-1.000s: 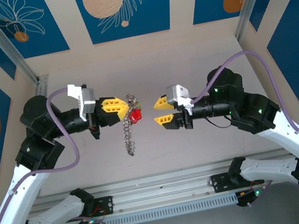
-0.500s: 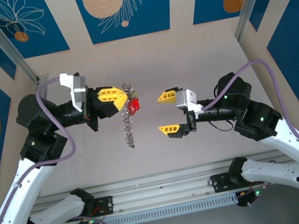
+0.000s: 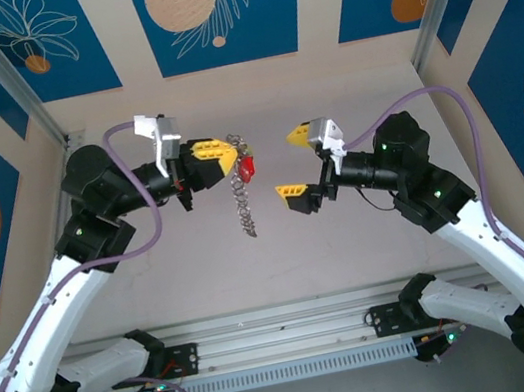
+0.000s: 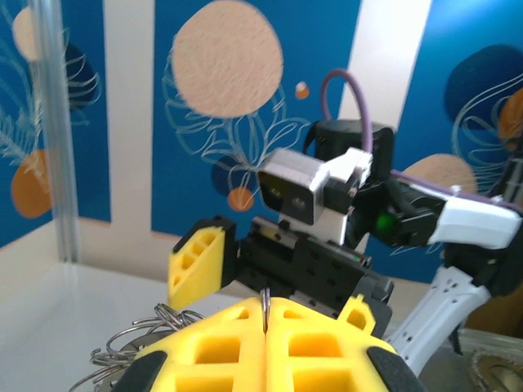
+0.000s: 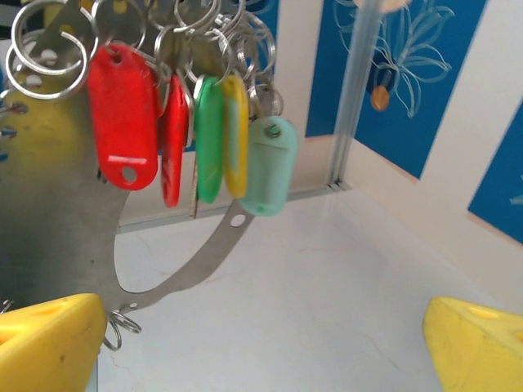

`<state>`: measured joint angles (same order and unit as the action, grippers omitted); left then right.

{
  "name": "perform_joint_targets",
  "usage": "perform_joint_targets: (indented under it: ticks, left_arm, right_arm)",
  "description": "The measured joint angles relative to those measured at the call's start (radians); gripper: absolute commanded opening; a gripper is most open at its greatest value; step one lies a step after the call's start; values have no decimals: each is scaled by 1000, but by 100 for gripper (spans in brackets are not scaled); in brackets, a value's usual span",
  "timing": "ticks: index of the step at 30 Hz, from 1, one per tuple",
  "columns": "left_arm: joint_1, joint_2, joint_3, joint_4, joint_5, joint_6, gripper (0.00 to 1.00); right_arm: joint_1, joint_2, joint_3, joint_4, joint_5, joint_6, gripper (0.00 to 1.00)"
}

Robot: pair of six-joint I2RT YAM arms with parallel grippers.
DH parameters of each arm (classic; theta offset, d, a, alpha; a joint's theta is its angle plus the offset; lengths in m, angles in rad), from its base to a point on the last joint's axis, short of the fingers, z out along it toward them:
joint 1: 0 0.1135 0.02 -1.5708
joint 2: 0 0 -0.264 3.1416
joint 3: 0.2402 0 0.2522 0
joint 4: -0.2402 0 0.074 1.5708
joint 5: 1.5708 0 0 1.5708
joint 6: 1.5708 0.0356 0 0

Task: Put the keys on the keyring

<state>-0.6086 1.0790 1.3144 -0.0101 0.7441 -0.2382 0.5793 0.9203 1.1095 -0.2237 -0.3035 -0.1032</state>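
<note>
Right end effector (image 3: 295,164) has backed off, wide open and empty; left end effector (image 3: 232,157) clamps keyring (image 3: 241,206).

The keys (image 5: 122,114) had red, green, yellow and mint heads; the keyring (image 3: 242,204) was silver-grey; the wall panels (image 3: 260,13) were blue with white leaves and orange circles.
</note>
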Motion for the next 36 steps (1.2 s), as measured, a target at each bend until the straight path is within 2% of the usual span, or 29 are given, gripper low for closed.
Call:
perform_joint_targets:
  ticks: [11, 17, 25, 30, 36]
  left_arm:
    - [0, 6, -135, -280, -274, 150, 0]
    - [0, -6, -198, -458, -388, 195, 0]
    - [0, 119, -172, -704, -534, 212, 0]
    - [-1, 220, -172, -733, -595, 195, 0]
    - [-5, 357, -171, -621, -619, 160, 0]
  right_arm:
    - [-70, -16, -63, -6, 0, 74, 99]
    - [-96, -21, -64, -29, 18, 104, 99]
    - [-130, -42, -73, -55, 57, 140, 99]
    - [-177, -51, -97, -54, 61, 167, 99]
    - [-267, -51, -137, -54, 56, 217, 99]
